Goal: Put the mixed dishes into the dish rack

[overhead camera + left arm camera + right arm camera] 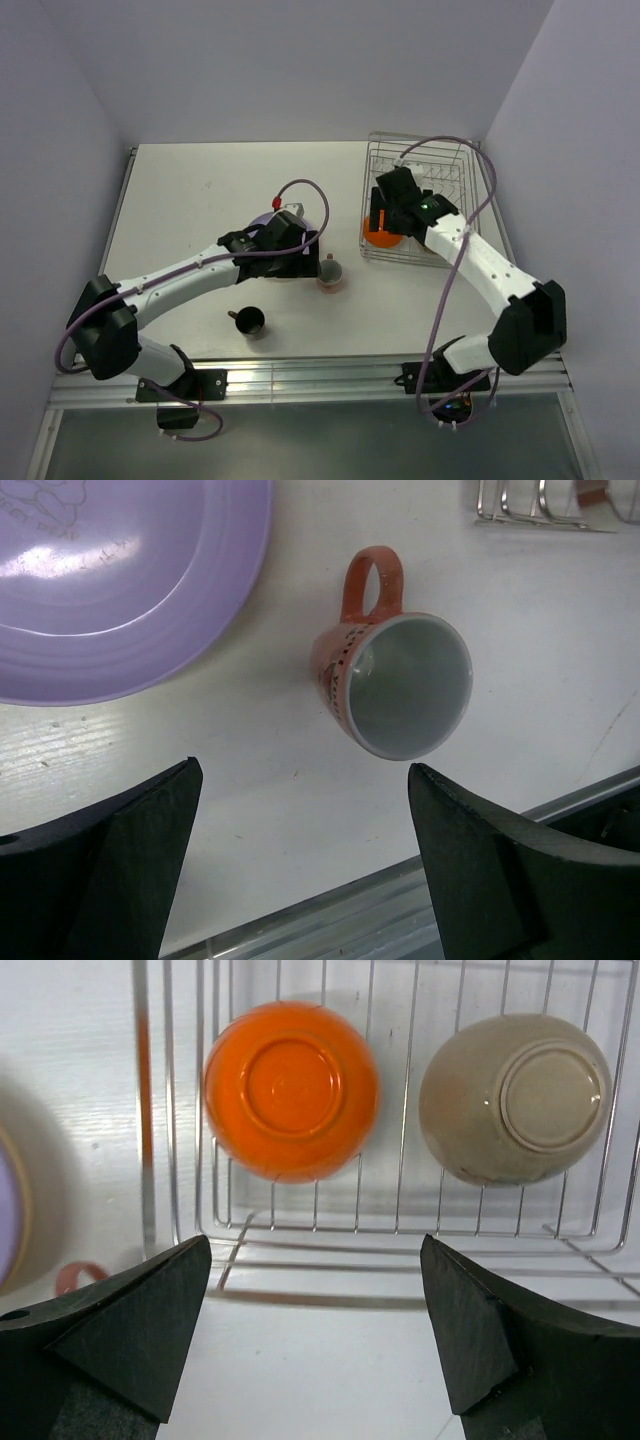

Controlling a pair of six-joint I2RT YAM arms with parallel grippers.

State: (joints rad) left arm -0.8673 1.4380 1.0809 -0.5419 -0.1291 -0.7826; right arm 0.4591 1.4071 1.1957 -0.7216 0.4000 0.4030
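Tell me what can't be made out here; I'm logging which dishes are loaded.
Lilac plate: mostly under the left arm in the top view; cut off by the frame edges in the left wrist view.
Beige bowl: hidden under the right arm in the top view.
Pink mug: print too small to read.
Small black cup: interior too dark.

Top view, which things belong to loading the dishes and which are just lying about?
Job: dish rack, orange bowl, beige bowl, lilac plate, pink mug, black cup.
Lying about: nothing.
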